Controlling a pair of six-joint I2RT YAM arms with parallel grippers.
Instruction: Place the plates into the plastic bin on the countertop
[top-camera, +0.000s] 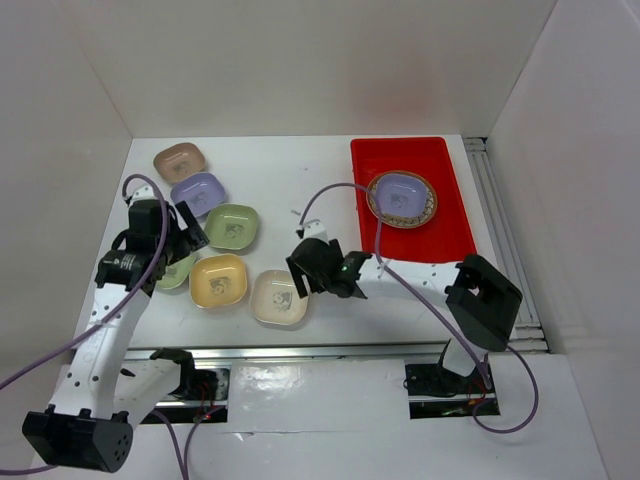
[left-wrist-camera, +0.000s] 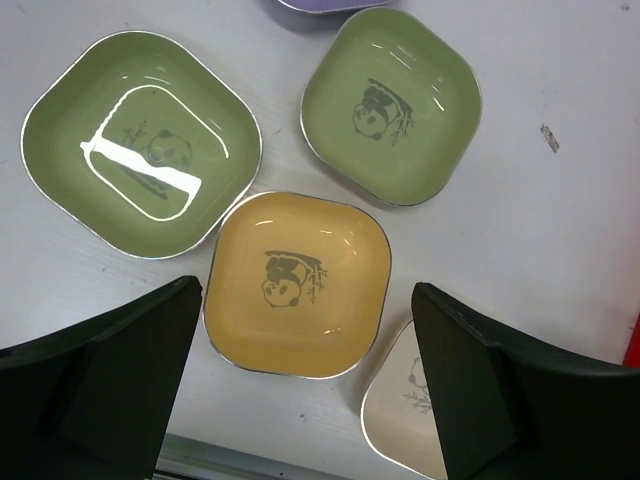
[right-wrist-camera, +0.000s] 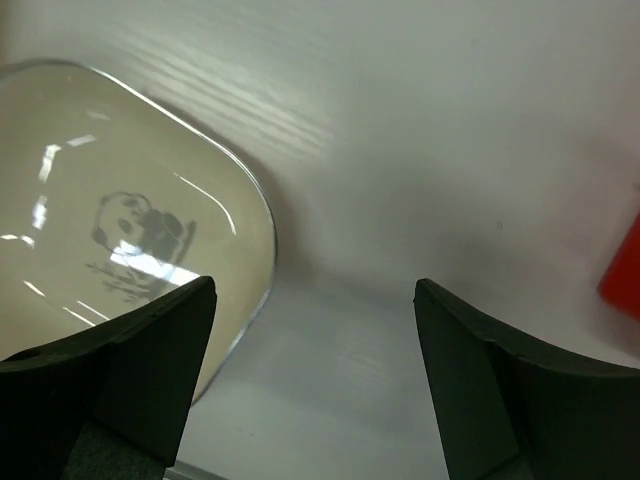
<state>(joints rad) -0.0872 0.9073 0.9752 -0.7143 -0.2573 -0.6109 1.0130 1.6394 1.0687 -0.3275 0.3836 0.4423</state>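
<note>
Next, your right gripper spread (left gripper likewise): straddle the cream plate rim squarely, near the desk front edge.

so it's basically a white box: plain left wall, far wall and right wall closing in a flat white table. a silver rail runs along the table's right edge, and another metal rail crosses its near edge. nearer still is a glossy white panel catching some glare. light is soft and even, shadows faint, and up close the tabletop shows a fine grain
</note>
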